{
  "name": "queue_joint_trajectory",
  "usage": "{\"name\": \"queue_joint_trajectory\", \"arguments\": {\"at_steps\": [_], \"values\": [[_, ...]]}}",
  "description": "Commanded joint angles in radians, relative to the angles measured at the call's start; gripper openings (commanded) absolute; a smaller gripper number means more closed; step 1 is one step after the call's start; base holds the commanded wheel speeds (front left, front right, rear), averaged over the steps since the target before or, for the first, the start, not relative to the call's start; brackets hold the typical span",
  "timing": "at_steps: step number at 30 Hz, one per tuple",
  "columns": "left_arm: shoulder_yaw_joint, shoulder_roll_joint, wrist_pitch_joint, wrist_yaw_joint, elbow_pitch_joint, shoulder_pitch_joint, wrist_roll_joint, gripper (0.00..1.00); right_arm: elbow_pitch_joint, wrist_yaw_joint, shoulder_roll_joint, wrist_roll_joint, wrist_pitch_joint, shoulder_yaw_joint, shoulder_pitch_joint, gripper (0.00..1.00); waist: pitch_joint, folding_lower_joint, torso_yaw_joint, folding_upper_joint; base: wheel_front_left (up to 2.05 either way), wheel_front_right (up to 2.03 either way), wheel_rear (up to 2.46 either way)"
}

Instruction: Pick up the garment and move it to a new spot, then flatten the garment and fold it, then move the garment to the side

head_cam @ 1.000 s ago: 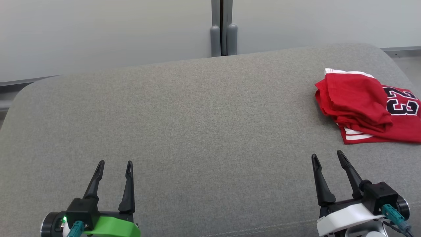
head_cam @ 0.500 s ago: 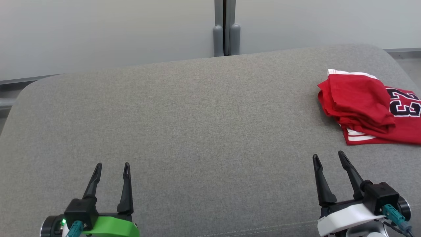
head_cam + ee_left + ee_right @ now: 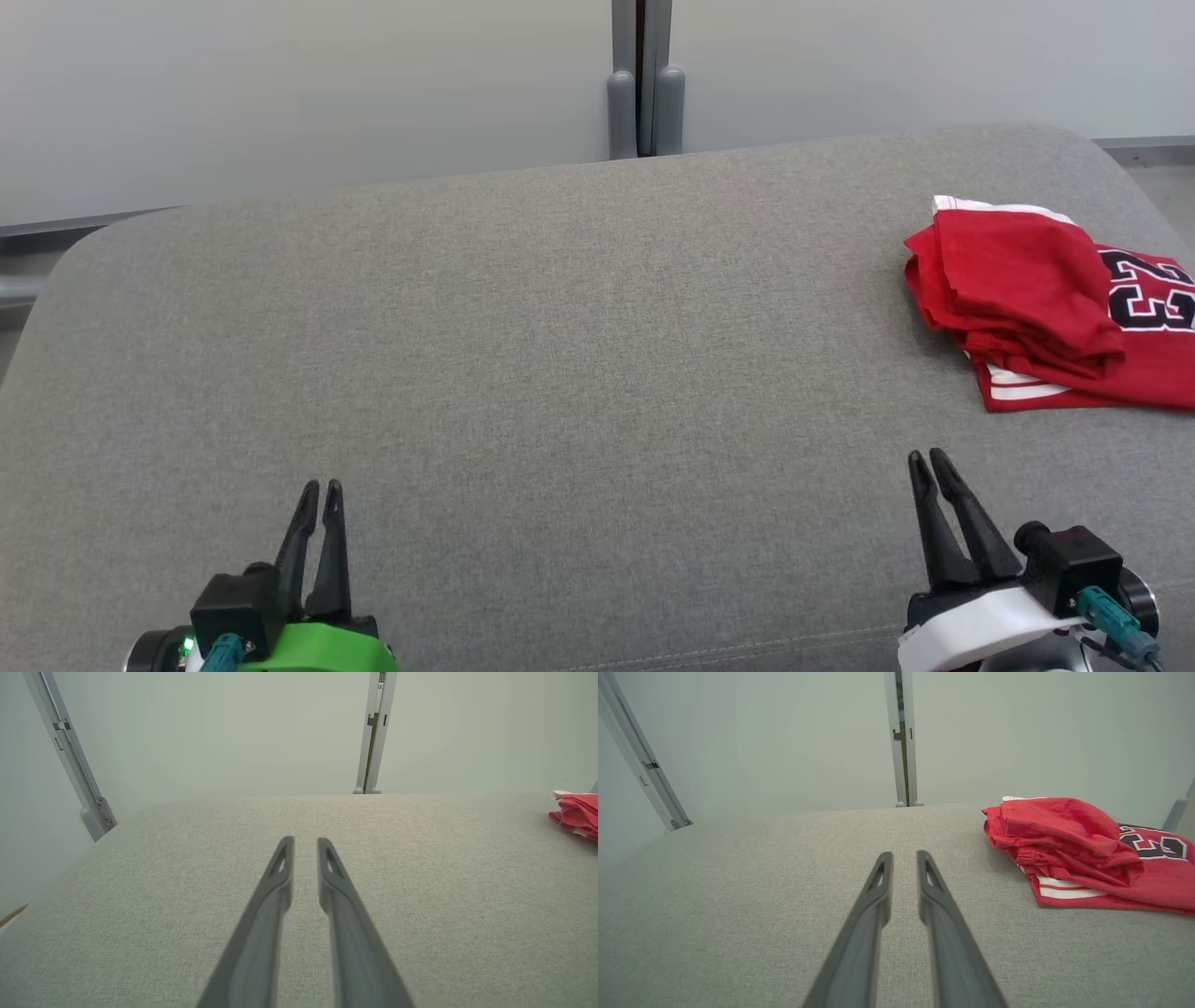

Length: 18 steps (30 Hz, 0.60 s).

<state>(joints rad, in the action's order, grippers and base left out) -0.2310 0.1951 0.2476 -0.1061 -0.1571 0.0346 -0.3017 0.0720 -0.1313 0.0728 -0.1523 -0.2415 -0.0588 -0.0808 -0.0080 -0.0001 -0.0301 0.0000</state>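
Fingers (image 3: 329, 551) of the left gripper (image 3: 322, 487) are drawn almost together, only a thin slit between the tips, and nothing is held between them. The right gripper (image 3: 929, 457) is the same: its dark fingers are nearly closed and empty. Half a second ago both pairs stood clearly spread; now both have closed in, and both grippers sit slightly lower in the head view. The wrist views confirm it, with the left gripper (image 3: 305, 841) and the right gripper (image 3: 905, 855) each showing a narrow gap over bare fabric. The garment (image 3: 1018, 289), a red jersey with white trim and a black "23", lies loosely folded at the far right of the cushion (image 3: 560, 327), well apart from the left gripper and ahead and to the right of the right one. It keeps its earlier shape and place, apart from a small camera shift. From the right wrist the garment (image 3: 1064, 830) lies beyond and to the right of the fingertips, not touching them; from the left wrist the garment (image 3: 577, 812) shows as a red edge at the frame's right. The cushion is grey woven fabric with rounded far corners. Behind it are a pale wall and an upright grey post (image 3: 644, 84); a slanted metal rail (image 3: 70, 760) stands at the left.
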Motion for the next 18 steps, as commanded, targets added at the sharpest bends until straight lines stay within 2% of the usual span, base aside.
{"name": "queue_joint_trajectory", "arguments": {"at_steps": [1,18], "values": [[0.011,-0.001,-0.005,0.006,0.002,-0.013,-0.032,0.00,-0.001,0.000,0.000,-0.035,0.009,0.006,0.014,0.00,0.000,0.0001,0.000,0.0000,0.00,0.00,0.00],[0.066,-0.031,-0.052,0.056,-0.070,-0.100,-0.304,0.00,0.109,0.000,0.003,-0.332,0.105,0.059,0.128,0.00,0.004,0.0001,0.004,0.0000,0.00,0.00,0.00]]}}
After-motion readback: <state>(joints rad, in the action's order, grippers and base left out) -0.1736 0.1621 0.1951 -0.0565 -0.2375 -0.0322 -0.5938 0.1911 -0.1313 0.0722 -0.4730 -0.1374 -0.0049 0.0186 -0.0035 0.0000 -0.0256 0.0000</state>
